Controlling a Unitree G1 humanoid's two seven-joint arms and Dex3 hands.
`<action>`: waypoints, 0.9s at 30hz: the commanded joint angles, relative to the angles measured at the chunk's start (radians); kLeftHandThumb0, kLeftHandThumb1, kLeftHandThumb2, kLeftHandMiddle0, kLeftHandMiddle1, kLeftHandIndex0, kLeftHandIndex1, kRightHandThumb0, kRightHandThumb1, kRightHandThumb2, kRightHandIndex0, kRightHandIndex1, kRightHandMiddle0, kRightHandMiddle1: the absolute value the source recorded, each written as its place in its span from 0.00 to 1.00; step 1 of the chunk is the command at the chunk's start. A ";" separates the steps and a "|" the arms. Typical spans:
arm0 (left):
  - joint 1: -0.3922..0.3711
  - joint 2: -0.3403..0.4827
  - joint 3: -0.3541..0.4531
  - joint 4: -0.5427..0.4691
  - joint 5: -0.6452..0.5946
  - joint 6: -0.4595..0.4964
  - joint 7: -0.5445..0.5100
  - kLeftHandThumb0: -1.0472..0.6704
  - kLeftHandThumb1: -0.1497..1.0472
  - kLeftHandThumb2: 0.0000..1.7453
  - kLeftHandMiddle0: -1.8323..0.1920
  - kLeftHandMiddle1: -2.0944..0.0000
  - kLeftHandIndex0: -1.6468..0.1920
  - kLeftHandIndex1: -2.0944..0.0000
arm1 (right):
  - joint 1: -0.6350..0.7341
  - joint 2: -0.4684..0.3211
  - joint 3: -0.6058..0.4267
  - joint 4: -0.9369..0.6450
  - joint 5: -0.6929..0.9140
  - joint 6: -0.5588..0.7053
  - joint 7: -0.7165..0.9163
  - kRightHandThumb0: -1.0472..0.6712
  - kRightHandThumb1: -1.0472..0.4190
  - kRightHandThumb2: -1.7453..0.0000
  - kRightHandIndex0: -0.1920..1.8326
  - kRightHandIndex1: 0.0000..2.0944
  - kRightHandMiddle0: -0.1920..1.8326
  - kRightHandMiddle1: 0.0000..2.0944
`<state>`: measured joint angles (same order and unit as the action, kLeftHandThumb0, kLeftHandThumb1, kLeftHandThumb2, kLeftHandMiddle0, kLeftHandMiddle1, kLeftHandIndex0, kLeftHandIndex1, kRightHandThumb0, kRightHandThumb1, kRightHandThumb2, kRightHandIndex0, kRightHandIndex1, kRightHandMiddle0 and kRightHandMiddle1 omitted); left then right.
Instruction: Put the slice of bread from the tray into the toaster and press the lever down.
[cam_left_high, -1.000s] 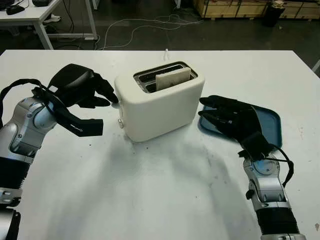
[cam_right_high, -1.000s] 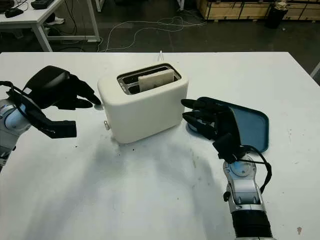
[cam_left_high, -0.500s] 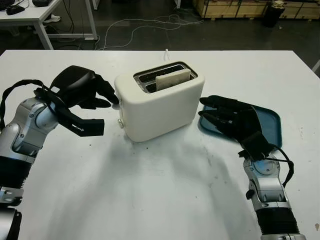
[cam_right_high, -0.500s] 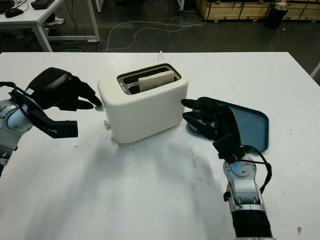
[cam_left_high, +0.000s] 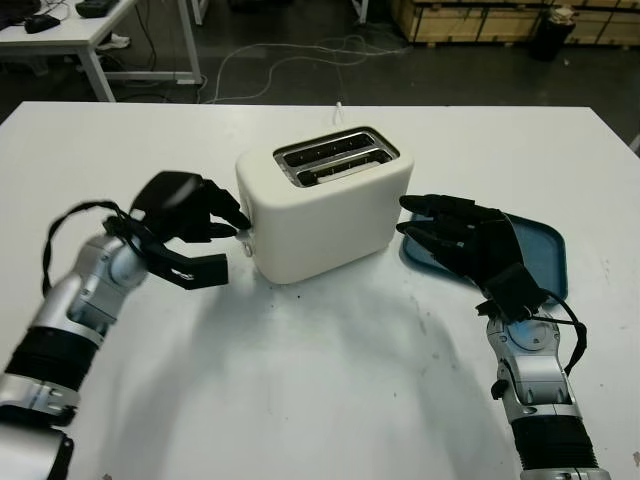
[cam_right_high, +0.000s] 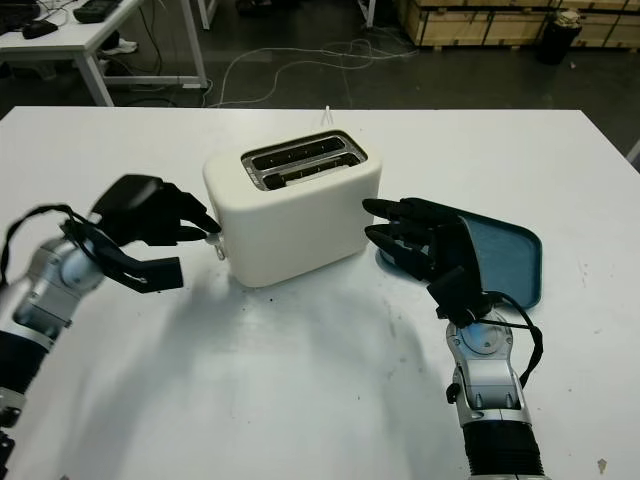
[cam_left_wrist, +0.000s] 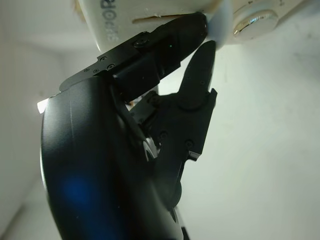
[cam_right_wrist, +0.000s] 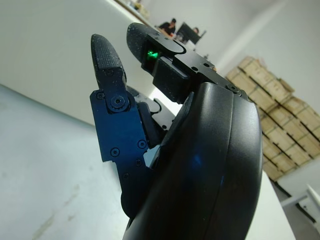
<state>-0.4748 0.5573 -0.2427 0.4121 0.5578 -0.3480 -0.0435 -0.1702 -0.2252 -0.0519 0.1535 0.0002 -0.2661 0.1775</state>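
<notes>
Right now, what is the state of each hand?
Left hand: fingers curled, pressing on the toaster lever, holding nothing.
Right hand: open, above the tray beside the toaster.

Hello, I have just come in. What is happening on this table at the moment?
A humanoid robot is making toast. Its left hand is at the end of the white toaster, with fingertips on the lever, low on that end. The bread sits deep in the slots, barely visible. The right hand is open and holds nothing, above the near edge of the blue tray, beside the toaster's other end.
</notes>
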 joint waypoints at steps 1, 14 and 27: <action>0.113 -0.129 -0.165 0.110 0.072 0.032 -0.059 0.47 0.88 0.01 0.43 0.56 0.22 1.00 | -0.001 0.003 0.000 0.009 0.002 -0.011 0.001 0.34 0.09 1.00 0.59 0.13 0.58 0.00; 0.130 -0.140 -0.188 0.123 0.067 0.079 -0.035 0.48 0.89 0.03 0.47 0.58 0.25 1.00 | -0.003 0.006 0.005 0.013 -0.004 -0.007 0.001 0.34 0.09 1.00 0.59 0.12 0.58 0.00; 0.121 -0.165 -0.174 0.115 0.036 0.079 -0.012 0.47 0.89 0.03 0.44 0.60 0.23 0.99 | -0.003 0.001 0.000 0.012 -0.005 0.000 0.004 0.34 0.09 1.00 0.59 0.12 0.58 0.00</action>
<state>-0.4547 0.5099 -0.2571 0.4592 0.5481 -0.3018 0.0717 -0.1702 -0.2242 -0.0512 0.1580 -0.0104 -0.2660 0.1785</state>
